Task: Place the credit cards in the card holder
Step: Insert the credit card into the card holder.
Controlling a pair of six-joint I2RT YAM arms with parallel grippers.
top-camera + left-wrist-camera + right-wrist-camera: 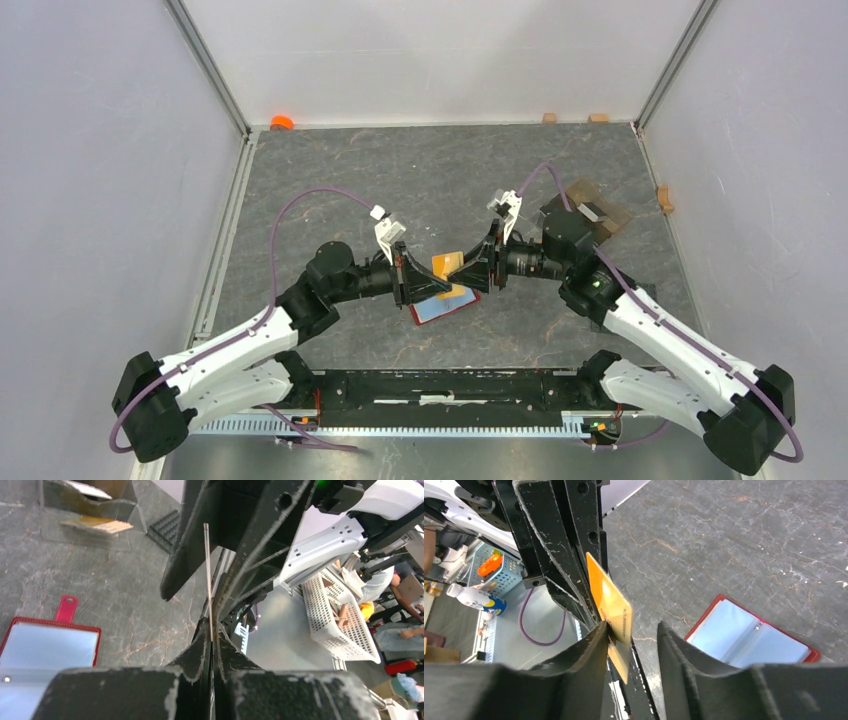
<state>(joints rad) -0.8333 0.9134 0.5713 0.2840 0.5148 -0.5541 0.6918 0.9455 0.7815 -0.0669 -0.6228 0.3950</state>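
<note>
L gripper (pixel 428 277): jaws shut tight on orange credit card (pixel 446 264), held up off worktop (pixel 400 170) betw. both arms. R gripper (pixel 470 270): jaws part open, card against one finger, not pinched. Below them, red card holder (pixel 445 308) lies open.

a robotics lab test cell: plain white panel walls (pixel 90 150) on aluminium posts (pixel 208 65) box in a grey stone-look desk (pixel 400 170); beyond it stand a white parts basket (pixel 340 620), a blue basket (pixel 511 577) and a bottle (pixel 474 599).
</note>
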